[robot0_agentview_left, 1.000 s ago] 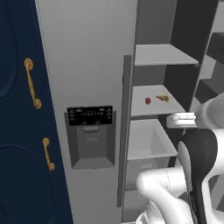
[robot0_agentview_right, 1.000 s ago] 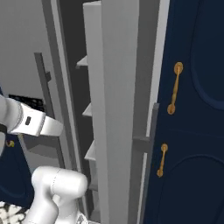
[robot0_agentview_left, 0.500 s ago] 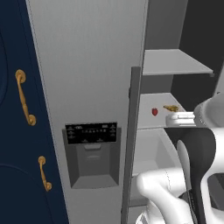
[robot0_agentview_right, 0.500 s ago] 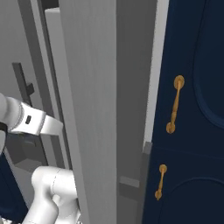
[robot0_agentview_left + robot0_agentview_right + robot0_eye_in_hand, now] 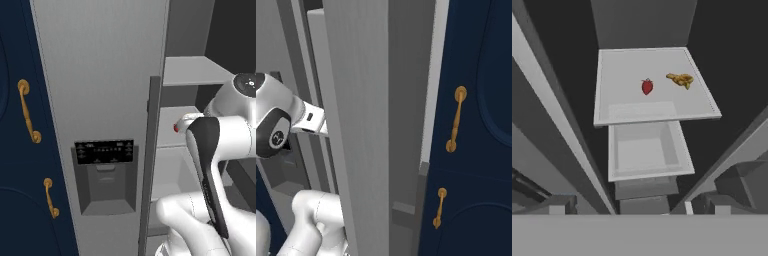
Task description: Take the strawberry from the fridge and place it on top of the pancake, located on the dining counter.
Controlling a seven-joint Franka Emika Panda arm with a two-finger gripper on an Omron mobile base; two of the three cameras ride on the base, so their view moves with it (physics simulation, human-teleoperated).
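The fridge [image 5: 100, 75] stands close in front, its left door with the dark dispenser panel [image 5: 105, 152] shut and its right door [image 5: 376, 125] swung open. The strawberry [image 5: 647, 86], a small red berry, lies on a pale shelf [image 5: 622, 107] inside; in the left base view the strawberry [image 5: 176, 128] peeks out beside my arm. My gripper [image 5: 637, 206] is open, fingertips [image 5: 557, 206] wide apart, held back from the shelf with nothing between them. The pancake and the dining counter are out of view.
A yellow food item [image 5: 681, 80] lies on the same shelf, right of the berry. A white drawer bin [image 5: 648, 152] sits below the shelf. Navy cabinets with gold handles [image 5: 27, 112] [image 5: 456, 117] flank the fridge. The open door's edge crowds my arm.
The base has driven closer to the fridge, so both base views shifted and the fridge looms larger. My hand has reached further into the open compartment. The gripper stays open.
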